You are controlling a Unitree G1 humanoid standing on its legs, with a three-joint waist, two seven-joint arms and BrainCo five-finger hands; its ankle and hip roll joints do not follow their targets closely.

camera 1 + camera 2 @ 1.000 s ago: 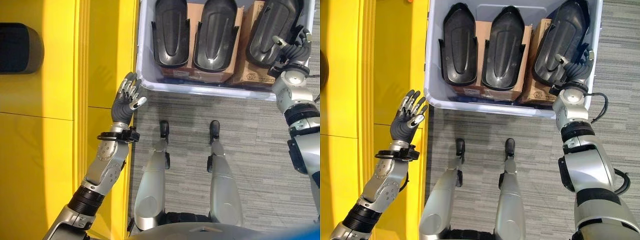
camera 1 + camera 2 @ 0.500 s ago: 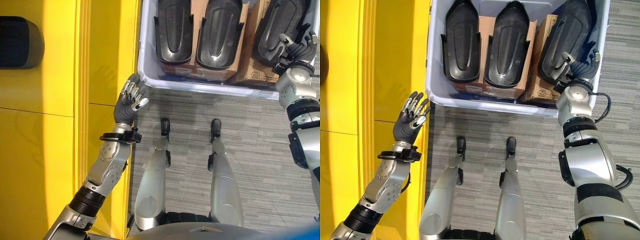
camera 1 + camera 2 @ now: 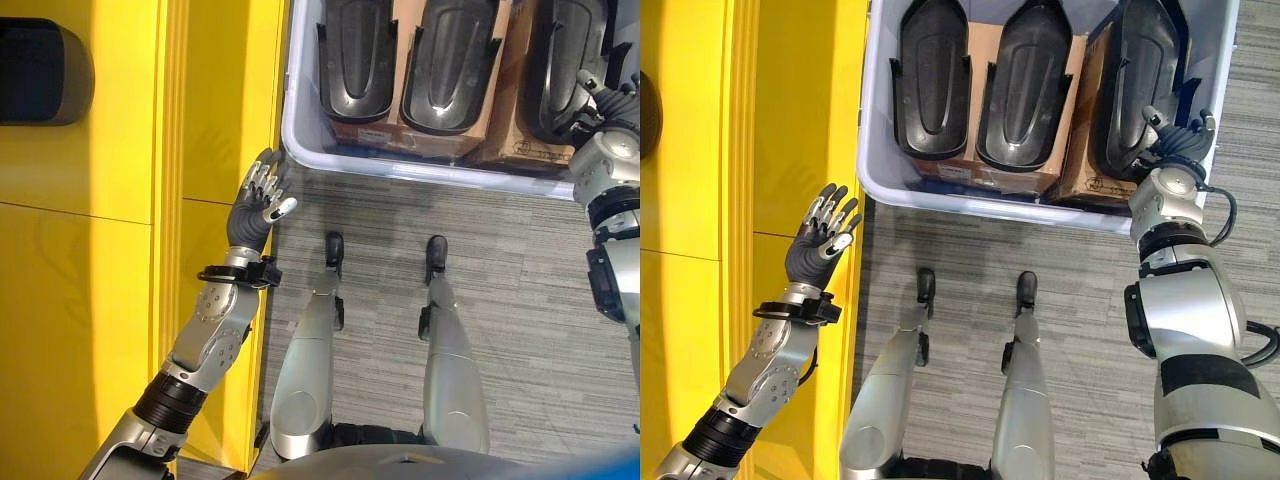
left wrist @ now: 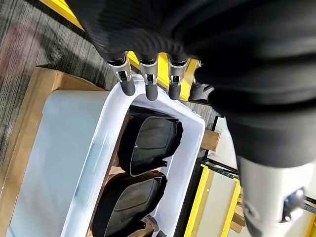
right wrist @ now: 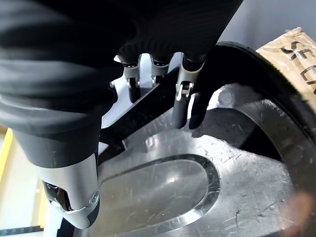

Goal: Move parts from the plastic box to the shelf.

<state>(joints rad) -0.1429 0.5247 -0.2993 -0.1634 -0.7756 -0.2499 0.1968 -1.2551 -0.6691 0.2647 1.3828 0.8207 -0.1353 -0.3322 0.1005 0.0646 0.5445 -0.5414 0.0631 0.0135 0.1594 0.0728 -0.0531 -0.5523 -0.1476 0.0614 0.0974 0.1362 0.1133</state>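
Parts sit in the plastic box [image 3: 872,180] at the top centre of the right eye view: three black moulded shells stood side by side on brown cardboard cartons [image 3: 985,45]. Left part [image 3: 931,75] and middle part [image 3: 1025,85] stand untouched, apart from both hands. Right part [image 3: 1137,85] leans in the box's right end, upper right of the frame, and the right hand [image 3: 1177,150] is at its lower edge. In the right wrist view the fingers [image 5: 180,106] are straight and reach past a raised rib of this part [image 5: 197,168], dark tips at its glossy inner face, thumb side on the other face of the rib; hand open at the right part. Carton under it shows at the upper right corner of that view [image 5: 289,54]. Box has a pale translucent wall and a rounded rim; it rests on grey striped carpet [image 3: 1040,250]. Left hand [image 3: 820,245] is raised at centre left of the right eye view, fingers straight and spread, palm empty, touching nothing, just beside the near left corner of the box and over the edge of the yellow shelf [image 3: 750,200] that fills the left side of the frame. In the left wrist view its fingertips [image 4: 150,91] hang straight above the box rim [image 4: 98,148], with two parts visible inside.
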